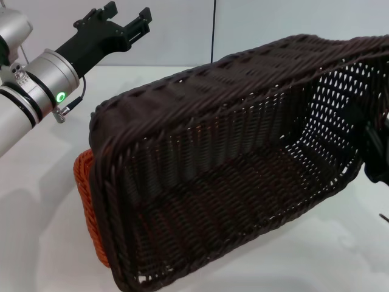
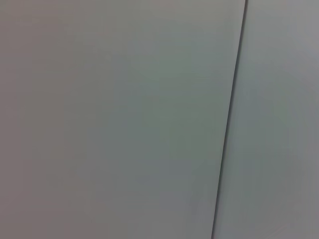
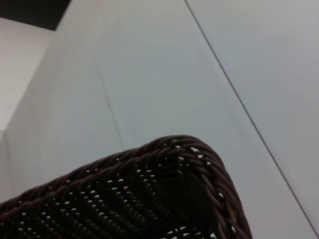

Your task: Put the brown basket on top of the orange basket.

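Observation:
The brown basket fills most of the head view, lifted and tipped so its open side faces the camera. Its right end is held by my right gripper, which shows as a dark shape at the picture's right edge, shut on the basket's wall. A corner of the braided rim appears in the right wrist view against the wall. The orange basket sits on the table under and behind the brown one; only a strip of its left end shows. My left gripper is raised at the upper left, open and holding nothing.
A white table lies beneath the baskets. A pale wall with a vertical seam stands behind it. The left wrist view shows only that wall and seam.

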Robot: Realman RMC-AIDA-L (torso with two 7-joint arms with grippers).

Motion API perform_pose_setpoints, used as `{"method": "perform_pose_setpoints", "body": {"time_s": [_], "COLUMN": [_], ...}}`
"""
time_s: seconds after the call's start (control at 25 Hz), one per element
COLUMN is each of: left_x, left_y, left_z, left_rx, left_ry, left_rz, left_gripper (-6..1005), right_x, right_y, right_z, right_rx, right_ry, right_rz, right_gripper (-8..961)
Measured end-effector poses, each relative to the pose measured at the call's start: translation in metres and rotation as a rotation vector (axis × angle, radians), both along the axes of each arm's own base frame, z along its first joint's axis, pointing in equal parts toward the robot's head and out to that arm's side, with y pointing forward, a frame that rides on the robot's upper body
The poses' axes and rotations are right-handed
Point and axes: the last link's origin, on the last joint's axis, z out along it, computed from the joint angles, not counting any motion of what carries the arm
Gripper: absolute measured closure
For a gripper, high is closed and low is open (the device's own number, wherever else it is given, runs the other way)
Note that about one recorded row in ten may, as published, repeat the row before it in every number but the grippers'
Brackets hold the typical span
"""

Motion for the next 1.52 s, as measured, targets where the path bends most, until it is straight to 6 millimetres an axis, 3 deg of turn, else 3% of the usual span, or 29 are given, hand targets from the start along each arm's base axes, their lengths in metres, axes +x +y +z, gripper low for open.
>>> {"method": "perform_pose_setpoints", "body": {"time_s": [0.56, 1.24, 1.32, 1.52], "left_x": [0.005, 0.009, 0.009, 0.009], "left_y": [0.001, 0.002, 0.002, 0.002], "left_z": [-0.002, -0.007, -0.006, -0.006], "left_rx": [-0.009, -0.021, -0.02, -0.016], "left_ry": [0.01, 0.013, 0.012, 0.008], "left_rz": [-0.017, -0.027, -0.027, -0.023], "left_gripper": [186, 186, 186, 186], "right_x": [0.009, 0.013, 0.014, 0.018], "right_y": [0.003, 0.02, 0.021, 0.025], "right_z": [-0.025, -0.027, -0.025, -0.018], "right_rx": [-0.15, -0.278, -0.272, -0.238], "right_ry": [-0.025, -0.108, -0.109, -0.112], "right_rz": [-0.119, -0.107, -0.112, -0.125], "right_gripper": [805, 804, 633, 449]}}
